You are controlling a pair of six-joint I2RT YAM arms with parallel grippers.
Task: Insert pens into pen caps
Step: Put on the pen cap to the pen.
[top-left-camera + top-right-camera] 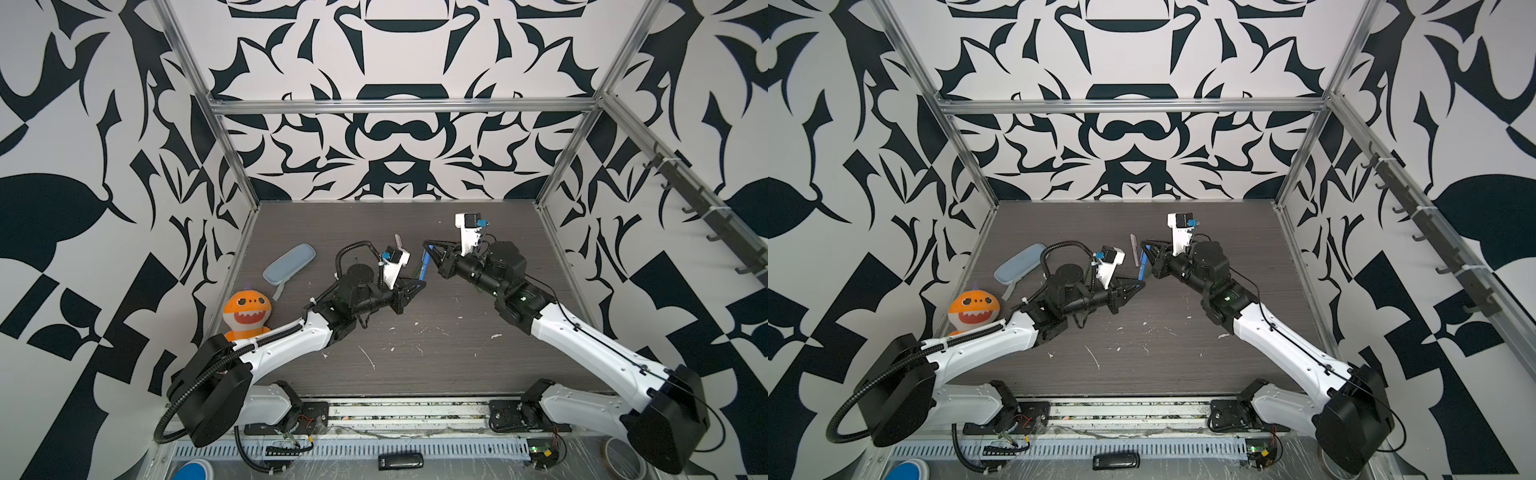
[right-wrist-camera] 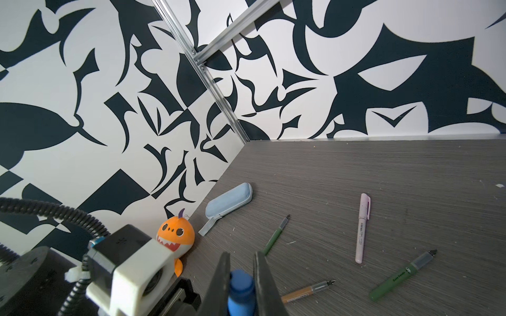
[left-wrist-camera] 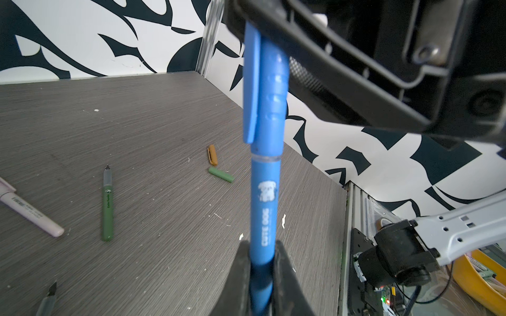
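Holds blue pen (image 3: 264, 213) clamped in left jaws, blue cap (image 3: 273, 82) clamped in right jaws. Could jam or bend if pushed off-axis, or slip if pressed hard.

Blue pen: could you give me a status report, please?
Left gripper shut on blue pen. Right gripper shut on blue cap, cap looks seated. Nothing blocking.

The blue pen (image 3: 264, 208) has a white dog picture and white letters on it, and the blue cap (image 3: 269, 82) is the same blue. The desk (image 3: 164, 123) is dark grey with thin lines, and the walls (image 1: 399, 62) are white with big black shapes. There is a pale pink pen (image 2: 362, 227), a green pen (image 3: 108, 208), a green cap (image 3: 220, 174), an orange-brown cap (image 3: 212, 155), an orange toy (image 2: 175, 235) with white teeth and a pale blue case (image 2: 230, 201).
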